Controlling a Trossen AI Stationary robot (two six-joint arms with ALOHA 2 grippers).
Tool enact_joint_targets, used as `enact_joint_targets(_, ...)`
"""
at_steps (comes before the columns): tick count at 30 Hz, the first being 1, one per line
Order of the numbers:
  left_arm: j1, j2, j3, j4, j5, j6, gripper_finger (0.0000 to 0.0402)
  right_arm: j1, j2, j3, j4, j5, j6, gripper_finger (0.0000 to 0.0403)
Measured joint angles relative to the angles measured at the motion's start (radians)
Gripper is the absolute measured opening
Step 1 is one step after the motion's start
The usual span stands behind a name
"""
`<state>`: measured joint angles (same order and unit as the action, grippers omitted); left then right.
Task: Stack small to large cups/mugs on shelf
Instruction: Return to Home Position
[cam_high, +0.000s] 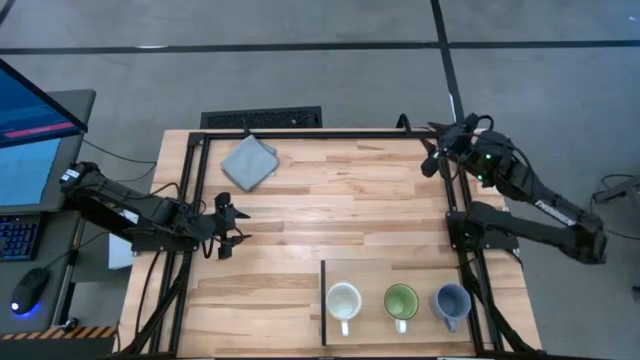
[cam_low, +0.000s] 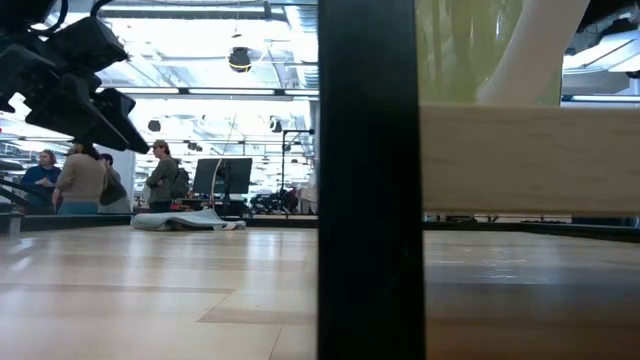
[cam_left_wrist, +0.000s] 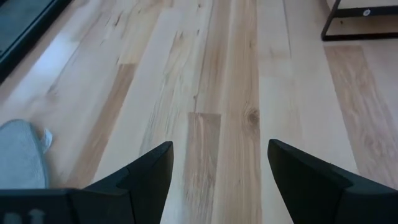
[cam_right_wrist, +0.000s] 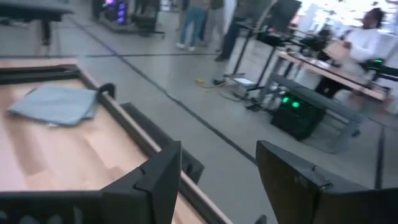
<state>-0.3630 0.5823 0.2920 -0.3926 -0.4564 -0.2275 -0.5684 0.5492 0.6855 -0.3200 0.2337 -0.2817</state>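
Three mugs stand side by side, upright on their bases, on the light-wood shelf (cam_high: 340, 272) at the table's near right: cream-white (cam_high: 343, 300), green (cam_high: 401, 301) and blue-grey (cam_high: 452, 303). In the low view the shelf's edge (cam_low: 530, 160) and a dark post (cam_low: 365, 180) fill the right half. My left gripper (cam_high: 228, 228) (cam_left_wrist: 221, 146) hovers open over bare planks at the table's left, well clear of the mugs. At the far right corner my right gripper (cam_high: 432, 150) (cam_right_wrist: 219, 146) is raised and open, facing out past the table's far edge.
A grey folded cloth (cam_high: 248, 162) (cam_right_wrist: 56, 102) lies at the far left of the table. A black frame rail (cam_high: 300, 134) runs along the table's edges. A keyboard (cam_high: 262, 119) sits beyond the far edge. People (cam_low: 80, 180) stand in the room behind.
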Motion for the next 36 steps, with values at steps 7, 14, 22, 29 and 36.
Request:
enact_joint_targets(7, 0.000, 0.000, 0.000, 0.026, 0.001, 0.050, 0.0254, -0.186, -0.154, -0.127, 0.120, -0.096, -0.005, 0.0230)
enact_joint_targets(14, 0.000, 0.000, 0.000, 0.080, 0.003, 0.122, 0.0254, -0.314, -0.286, -0.250, 0.135, -0.189, 0.034, 0.0230)
enact_joint_targets(22, 0.000, 0.000, 0.000, 0.139, 0.008, 0.129, 0.0254, -0.382, -0.376, -0.376, 0.212, -0.237, 0.101, 0.0230)
enact_joint_targets(29, 0.000, -0.001, 0.000, 0.163, 0.036, 0.130, 0.0254, -0.391, -0.427, -0.475, 0.260, -0.239, 0.094, 0.0230)
enact_joint_targets(36, 0.000, 0.000, 0.000, 0.178, 0.096, 0.138, 0.0254, -0.391, -0.488, -0.547, 0.270, -0.240, 0.090, 0.0230)
